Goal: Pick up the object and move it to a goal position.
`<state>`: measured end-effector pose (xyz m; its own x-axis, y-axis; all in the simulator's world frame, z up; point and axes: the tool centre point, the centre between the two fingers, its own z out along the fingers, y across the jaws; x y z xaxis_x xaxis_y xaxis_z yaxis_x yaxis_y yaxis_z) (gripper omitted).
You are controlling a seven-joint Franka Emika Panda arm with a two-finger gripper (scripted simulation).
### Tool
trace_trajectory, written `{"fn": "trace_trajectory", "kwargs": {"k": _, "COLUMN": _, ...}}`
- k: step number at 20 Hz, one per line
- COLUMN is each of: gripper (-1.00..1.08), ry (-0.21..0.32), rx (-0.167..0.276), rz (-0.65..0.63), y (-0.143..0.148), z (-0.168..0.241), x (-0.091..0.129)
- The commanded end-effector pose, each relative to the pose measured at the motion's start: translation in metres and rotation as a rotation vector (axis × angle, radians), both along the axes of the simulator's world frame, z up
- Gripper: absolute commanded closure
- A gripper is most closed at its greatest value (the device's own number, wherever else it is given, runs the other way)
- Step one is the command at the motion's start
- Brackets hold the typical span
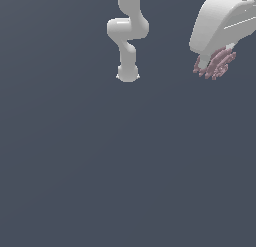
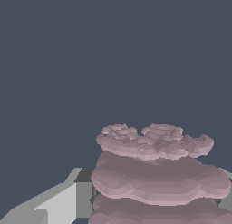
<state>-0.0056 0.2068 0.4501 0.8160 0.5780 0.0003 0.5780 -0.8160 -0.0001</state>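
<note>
You are seeing the gripper point(image 1: 214, 66) clasping the object point(image 1: 216, 64); both views are showing its layers point(image 2: 156, 173).

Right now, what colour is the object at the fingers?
Dusty pink, in stacked lumpy layers; clearest in the wrist view.

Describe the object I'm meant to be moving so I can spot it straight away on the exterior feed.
Find the big white arm head at the exterior view's upper right. Directly beneath it, at the pincer, hangs the object: a small dusty-pink lump built of stacked, ridged layers. It is the only coloured thing against the white robot and grey-blue background.
</note>
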Motion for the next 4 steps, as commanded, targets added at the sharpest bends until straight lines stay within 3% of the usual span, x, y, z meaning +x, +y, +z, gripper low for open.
{"fn": "trace_trajectory", "kwargs": {"k": 1, "gripper": 1.08, "ry": 0.0, "rx": 0.0, "rz": 0.0, "y": 0.0014, "z": 0.0024, "x": 0.0007}}
{"fn": "trace_trajectory", "kwargs": {"k": 4, "gripper": 1.08, "ry": 0.0, "rx": 0.0, "rz": 0.0, "y": 0.0015, "z": 0.0027, "x": 0.0011}}
